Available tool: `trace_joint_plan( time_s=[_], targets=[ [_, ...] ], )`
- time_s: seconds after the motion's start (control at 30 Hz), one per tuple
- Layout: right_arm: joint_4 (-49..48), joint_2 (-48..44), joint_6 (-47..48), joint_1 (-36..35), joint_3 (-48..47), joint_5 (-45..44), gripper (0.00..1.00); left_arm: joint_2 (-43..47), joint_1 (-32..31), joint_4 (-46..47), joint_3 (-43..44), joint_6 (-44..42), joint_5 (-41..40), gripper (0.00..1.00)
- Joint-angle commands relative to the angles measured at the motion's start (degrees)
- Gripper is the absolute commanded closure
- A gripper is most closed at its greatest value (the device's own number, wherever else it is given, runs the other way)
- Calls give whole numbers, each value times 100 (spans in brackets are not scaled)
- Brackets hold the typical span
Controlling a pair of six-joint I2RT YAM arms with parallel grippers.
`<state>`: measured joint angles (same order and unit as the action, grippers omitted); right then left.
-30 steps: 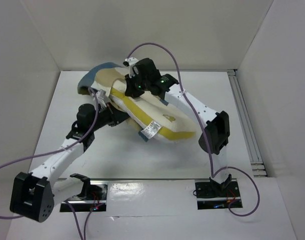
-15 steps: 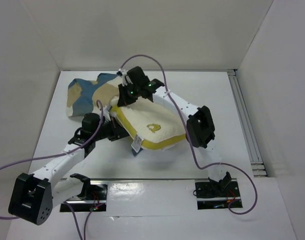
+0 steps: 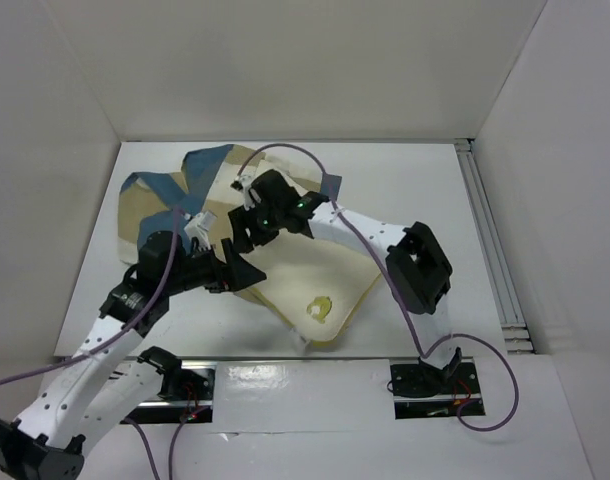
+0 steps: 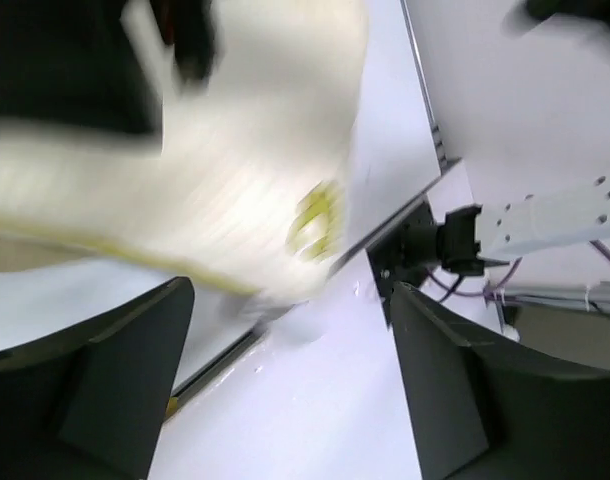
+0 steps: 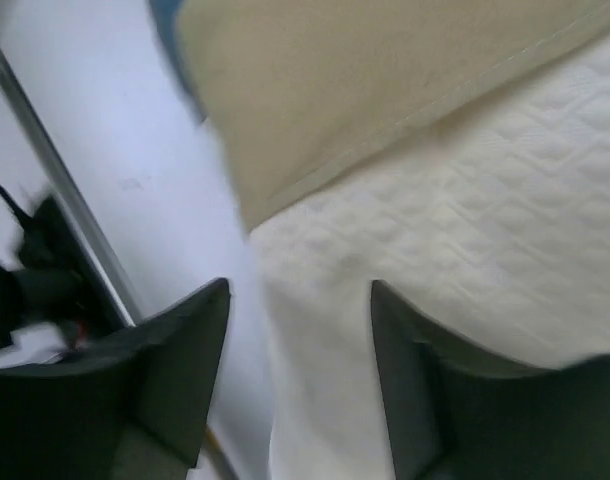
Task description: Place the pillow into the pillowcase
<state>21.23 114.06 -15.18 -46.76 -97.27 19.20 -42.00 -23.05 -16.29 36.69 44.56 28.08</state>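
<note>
While my left gripper and right gripper gape wide, the soft cream pillow angles toward the blue-tan checked pillowcase, far-left corner.

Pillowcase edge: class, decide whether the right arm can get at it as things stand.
Probably yes: the right arm's fingers, open, sit just short of the pillowcase edge lying over the pillow; nothing is between.

The large soft cream-white rectangular pillow lies on the flat white table, its far-left end under the edge of the blue-and-tan checked fabric pillowcase, which spreads behind and left of it.
</note>
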Motion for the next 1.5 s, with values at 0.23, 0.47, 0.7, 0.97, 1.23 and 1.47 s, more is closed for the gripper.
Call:
trace_joint_plan(
  time_s=[0.23,0.47,0.7,0.97,1.23,1.47],
  targets=[
    [645,-1350,367,500,506,-961,19,177,309,-2273,1648,-624,-1708,33],
    [654,-1406,-380,2626,1395,-1279,49,-1193,310,-2002,2105,-457,-1981,34],
    [-48,-1324,-915,3156,2780,-743,65,-3057,310,-2000,3035,-394,-2096,27],
    [-911,-3292,-2050,1366,4515,-962,72,-5501,135,-2544,4793,-912,-2236,21],
    [-225,-2447,-436,2092,2842,-1288,3,-6680,-112,-3467,6296,-748,-3465,6],
    [-180,-45,787,2206,554,-1087,1,-7208,-358,-3521,6789,-421,-3880,0]
  ],
)
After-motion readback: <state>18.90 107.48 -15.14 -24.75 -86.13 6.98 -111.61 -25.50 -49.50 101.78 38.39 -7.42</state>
